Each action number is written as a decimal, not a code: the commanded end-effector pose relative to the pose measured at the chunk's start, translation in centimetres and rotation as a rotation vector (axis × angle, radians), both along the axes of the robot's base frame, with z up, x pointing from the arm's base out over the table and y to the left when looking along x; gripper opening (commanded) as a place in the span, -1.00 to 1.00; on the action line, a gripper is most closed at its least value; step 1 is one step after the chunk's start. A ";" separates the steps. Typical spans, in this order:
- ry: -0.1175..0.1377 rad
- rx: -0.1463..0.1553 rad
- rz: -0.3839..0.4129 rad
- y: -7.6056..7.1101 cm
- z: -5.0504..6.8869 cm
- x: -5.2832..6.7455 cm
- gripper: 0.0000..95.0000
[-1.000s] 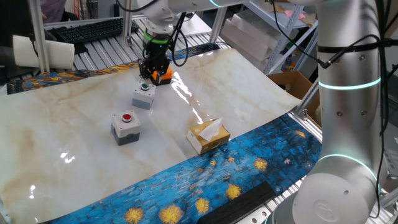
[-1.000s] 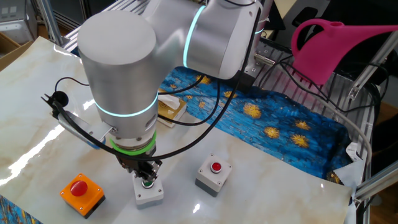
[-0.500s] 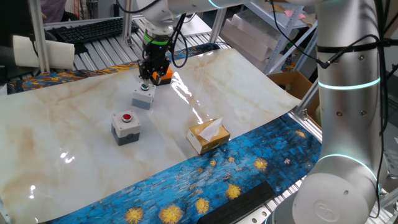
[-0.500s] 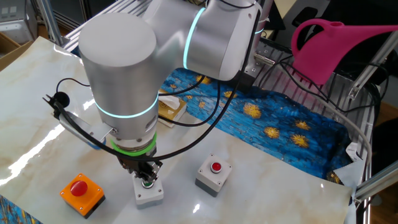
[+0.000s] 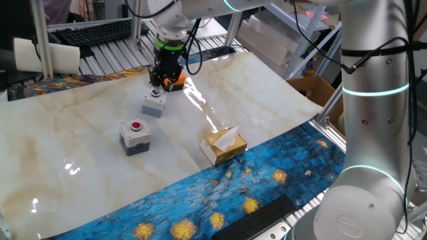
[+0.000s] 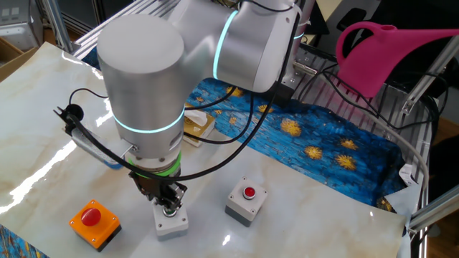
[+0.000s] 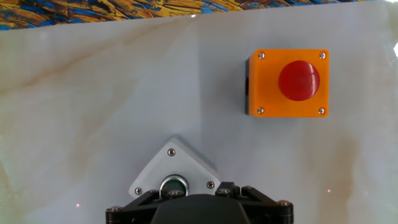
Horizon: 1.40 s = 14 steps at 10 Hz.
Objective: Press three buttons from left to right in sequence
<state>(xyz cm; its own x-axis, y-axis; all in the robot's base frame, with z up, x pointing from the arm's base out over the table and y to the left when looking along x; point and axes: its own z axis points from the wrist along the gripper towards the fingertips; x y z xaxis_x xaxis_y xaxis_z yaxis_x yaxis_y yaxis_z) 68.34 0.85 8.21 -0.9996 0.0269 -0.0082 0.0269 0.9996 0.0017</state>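
Note:
Three button boxes stand on the marble tabletop. The grey box with a red button (image 5: 135, 135) is nearest the front; it also shows in the other fixed view (image 6: 246, 201). The grey box with a green button (image 5: 153, 105) (image 6: 171, 223) (image 7: 174, 174) sits right under my gripper (image 5: 157, 85) (image 6: 169, 208). In the hand view the gripper body (image 7: 199, 210) covers the box's near edge and the fingertips do not show. The orange box with a red button (image 7: 288, 83) (image 6: 95, 221) lies beyond, partly hidden behind the gripper in one fixed view (image 5: 176, 81).
A tan tissue box (image 5: 223, 145) stands on the tabletop near the blue patterned cloth (image 5: 220, 193). A cardboard box (image 5: 313, 90) sits off the table's far side. A pink watering can (image 6: 387, 54) rests on a rack beside the table.
The gripper has lowered slightly over the green-button box. The boxes have not moved.

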 end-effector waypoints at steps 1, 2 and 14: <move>0.001 -0.001 -0.002 0.0 -0.3 0.3 -0.20; 0.002 -0.002 -0.004 0.0 -0.2 0.2 -0.20; -0.015 0.006 0.104 -4.2 3.0 0.8 -1.00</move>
<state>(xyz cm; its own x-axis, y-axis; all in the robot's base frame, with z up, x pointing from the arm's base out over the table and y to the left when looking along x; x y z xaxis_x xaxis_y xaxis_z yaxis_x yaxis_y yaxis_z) 69.10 -3.32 11.12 -0.9964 -0.0821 -0.0204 -0.0823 0.9966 0.0083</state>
